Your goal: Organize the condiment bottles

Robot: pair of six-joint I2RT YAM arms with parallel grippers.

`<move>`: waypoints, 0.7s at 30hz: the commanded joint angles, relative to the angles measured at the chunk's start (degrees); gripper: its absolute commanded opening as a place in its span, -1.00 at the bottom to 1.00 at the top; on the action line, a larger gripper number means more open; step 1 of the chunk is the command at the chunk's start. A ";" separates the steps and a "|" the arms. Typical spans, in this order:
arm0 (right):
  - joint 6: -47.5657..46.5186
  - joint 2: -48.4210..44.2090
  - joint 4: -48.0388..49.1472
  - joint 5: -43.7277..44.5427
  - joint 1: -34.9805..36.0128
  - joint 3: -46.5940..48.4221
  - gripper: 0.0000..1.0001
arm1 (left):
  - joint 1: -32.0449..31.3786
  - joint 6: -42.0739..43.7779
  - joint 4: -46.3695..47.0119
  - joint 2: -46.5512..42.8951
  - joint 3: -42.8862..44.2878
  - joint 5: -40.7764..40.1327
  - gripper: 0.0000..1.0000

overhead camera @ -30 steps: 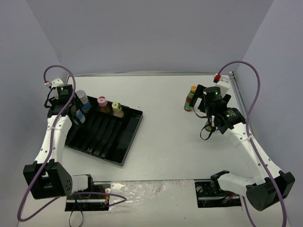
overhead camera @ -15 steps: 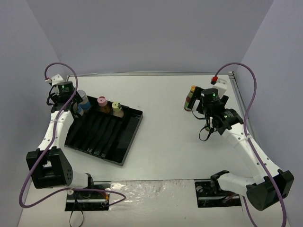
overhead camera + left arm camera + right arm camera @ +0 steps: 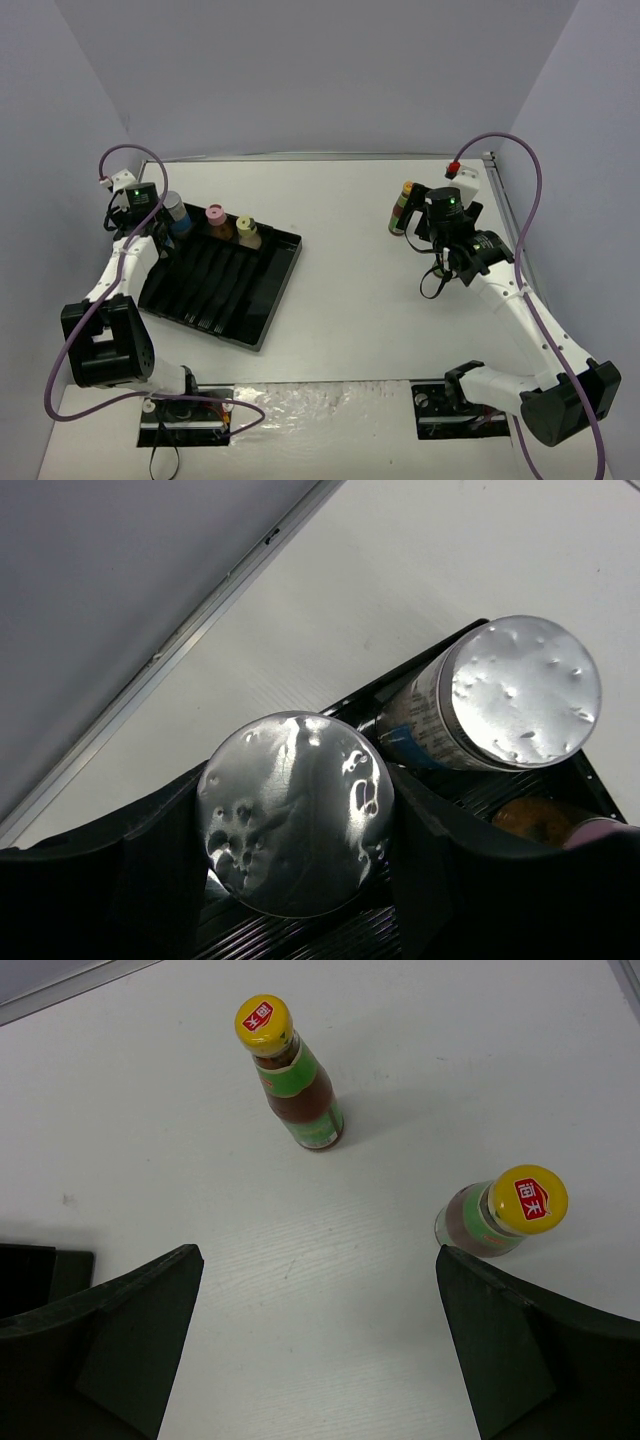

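showing the left claw (image 3: 292, 880) clamped on the first silver-lidded bottle (image 3: 295, 825), we note its dark fingers (image 3: 110, 880) pressed to either side of the dented lid. this bottle sits over the ridged floor of the black tray (image 3: 250, 290), at the tray's 11 o'clock corner; we cannot tell whether it rests on the ridges or hangs above them. the second silver-lidded bottle (image 3: 520, 685), with a blue-white label, stands in the tray just beside the first, at its 2 o'clock. from above we see the pink-capped bottle (image 3: 216, 218) and the pale-yellow-capped bottle (image 3: 247, 228) upright along the tray's far edge, side by side, the yellow one at 4 o'clock of the pink. the tray lies at 9 o'clock on the white table (image 3: 350, 300).

the right claw (image 3: 318, 1260) stands wide apart and holds nothing. the two dark bottles, both upright on the bare table at its 2 o'clock, are well apart from the tray: the farther dark bottle (image 3: 295, 1075) lies at 12 o'clock of the claw's gap, the nearer dark bottle (image 3: 500, 1215) at 3 o'clock, just beside one finger.
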 commanded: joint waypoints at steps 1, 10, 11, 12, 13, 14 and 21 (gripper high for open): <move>-0.74 -1.22 3.46 1.75 0.35 0.44 1.00 | 0.44 -1.15 8.87 -0.77 1.43 -1.13 -1.00; -0.74 -1.38 3.40 1.58 0.35 0.28 1.00 | 0.53 -1.93 8.48 0.09 0.27 -0.96 -0.16; -0.74 -1.42 3.41 1.58 0.35 0.22 1.00 | 0.53 -1.79 8.23 0.06 0.34 -1.00 0.06; -0.72 -1.49 3.44 1.58 0.33 0.17 1.00 | 0.53 -1.64 7.87 0.02 0.46 -1.15 0.26; -0.65 -1.56 3.37 1.58 0.26 0.17 1.00 | 0.53 -1.64 7.64 -0.16 0.51 -1.49 0.37; -0.65 -1.56 3.39 1.58 0.26 0.17 1.00 | 0.53 -1.62 7.62 -0.33 0.42 -1.49 0.45; -0.56 -1.91 3.14 1.77 0.28 0.15 1.00 | 0.51 -1.67 4.57 -2.65 0.96 -1.56 0.65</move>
